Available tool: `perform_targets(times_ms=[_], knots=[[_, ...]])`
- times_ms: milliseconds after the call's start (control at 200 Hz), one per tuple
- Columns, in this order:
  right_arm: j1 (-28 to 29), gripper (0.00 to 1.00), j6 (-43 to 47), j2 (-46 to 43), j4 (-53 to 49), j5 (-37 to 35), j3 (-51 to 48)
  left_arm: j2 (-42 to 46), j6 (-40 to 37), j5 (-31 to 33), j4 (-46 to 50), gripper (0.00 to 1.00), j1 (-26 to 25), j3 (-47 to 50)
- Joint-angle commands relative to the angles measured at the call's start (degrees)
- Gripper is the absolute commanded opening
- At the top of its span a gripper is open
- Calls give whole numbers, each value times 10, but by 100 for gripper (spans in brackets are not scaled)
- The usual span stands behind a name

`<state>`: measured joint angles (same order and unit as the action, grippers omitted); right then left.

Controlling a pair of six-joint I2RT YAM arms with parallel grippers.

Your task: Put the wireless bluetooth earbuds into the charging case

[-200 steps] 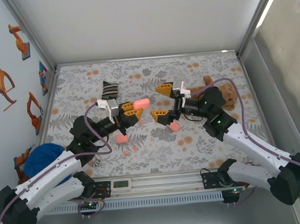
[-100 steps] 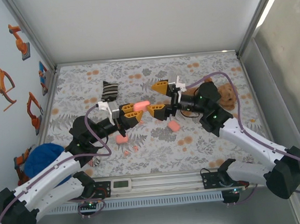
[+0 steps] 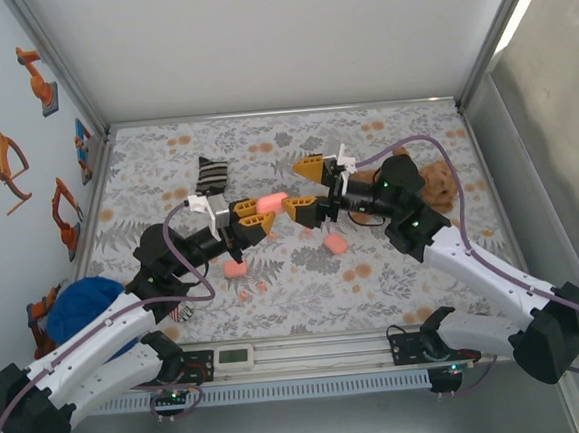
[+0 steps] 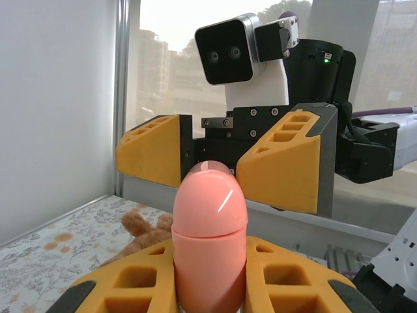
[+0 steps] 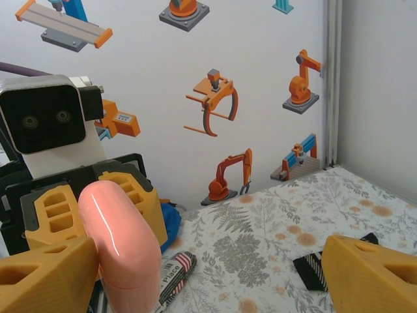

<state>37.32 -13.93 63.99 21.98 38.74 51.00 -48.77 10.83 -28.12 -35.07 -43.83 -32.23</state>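
- Case (image 3: 272,199) clamped in the left jaws, lifted clear of the counter (image 3: 404,268), over the middle of the cloth.
- Long axis roughly left to right from above, rounded free end toward the right jaws. In the left wrist view, upright out of the jaws, lid shut, seam across the middle.
- Right jaws spread wide, one finger on each side of the free end, gripping nothing. One finger just beside the case; touching or not, cannot tell.
- Earbuds (image 3: 244,294): two tiny pink nubs side by side on the cloth near the front edge, below the left jaws. Too small to tell their pointing.
- Second case (image 3: 235,268) on the cloth just behind the earbuds. Third case (image 3: 335,243) below the right jaws.
- Walls close along the left, back and right edges, and a rail along the front.
- Open cloth at the back middle and the right front.
- Dark striped cloth (image 3: 211,172) at back left, teddy (image 3: 440,187) at right, blue bundle (image 3: 81,308) at the front left corner.
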Motion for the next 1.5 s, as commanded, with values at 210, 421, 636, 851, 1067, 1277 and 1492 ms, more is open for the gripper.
perform_targets(times_ms=[210, 421, 636, 851, 1067, 1277, 1492], knots=[[-2, 86, 0, 14, -9, -44, 38, 8, -6, -22, -12, 0, -2, -10], [-2, 86, -3, 16, -11, -47, 46, 10, -4, -21, -12, 0, -1, -8], [-2, 86, -3, -5, -25, -51, 59, 14, -2, -14, 0, 0, -2, 0], [-2, 86, 0, -33, -61, -75, 61, 29, 1, 0, 7, 0, -3, 17], [-2, 86, -7, -45, -149, -140, 77, 54, 2, 11, 30, 0, -2, 34], [-3, 86, -21, -32, -230, -176, 94, 91, 3, 23, 60, 0, -2, 47], [-10, 85, -54, -9, -289, -190, 103, 136, -6, 35, 112, 0, -2, 51]])
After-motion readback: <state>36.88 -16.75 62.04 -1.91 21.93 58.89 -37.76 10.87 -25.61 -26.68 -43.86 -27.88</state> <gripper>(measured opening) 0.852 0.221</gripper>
